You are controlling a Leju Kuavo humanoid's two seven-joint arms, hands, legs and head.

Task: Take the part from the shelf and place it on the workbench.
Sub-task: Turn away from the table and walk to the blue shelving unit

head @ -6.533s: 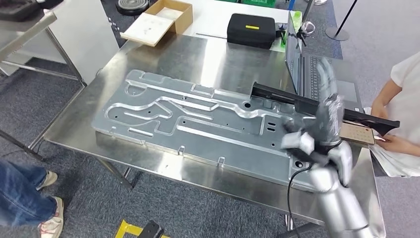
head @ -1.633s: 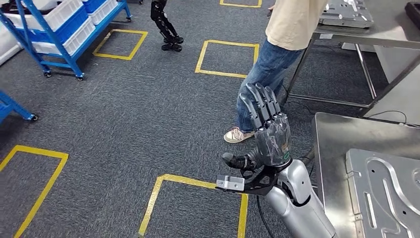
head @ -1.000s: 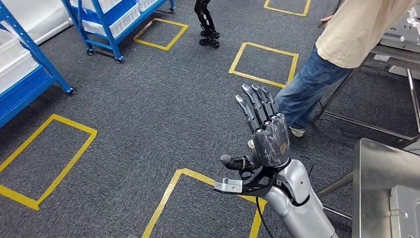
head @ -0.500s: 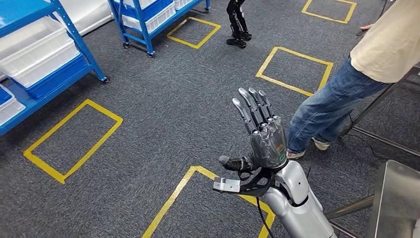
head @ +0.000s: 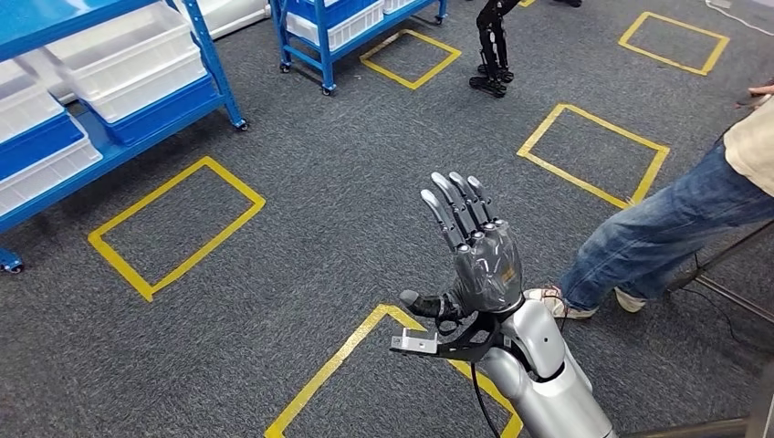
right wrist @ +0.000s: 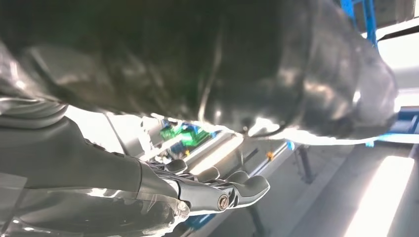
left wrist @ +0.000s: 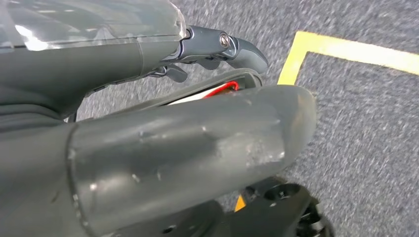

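My right hand (head: 475, 260) is raised in front of me in the head view, palm facing away from me, fingers straight and spread, holding nothing. The right wrist view shows its fingers (right wrist: 217, 190) stretched out. Blue shelves (head: 214, 68) with white bins (head: 137, 59) stand at the far left, well away from the hand. My left hand (left wrist: 148, 143) hangs over the carpet, its fingers (left wrist: 222, 47) holding nothing.
Grey carpet with yellow taped squares (head: 173, 224) lies all around. A person's jeans leg and shoe (head: 657, 233) stand at the right. Another robot's dark legs (head: 493, 46) stand at the back, beside a second blue shelf (head: 342, 23).
The whole view has swung left: the steel workbench has slid out at the right and the blue shelves have come in at the left. My right hand stays raised and spread.
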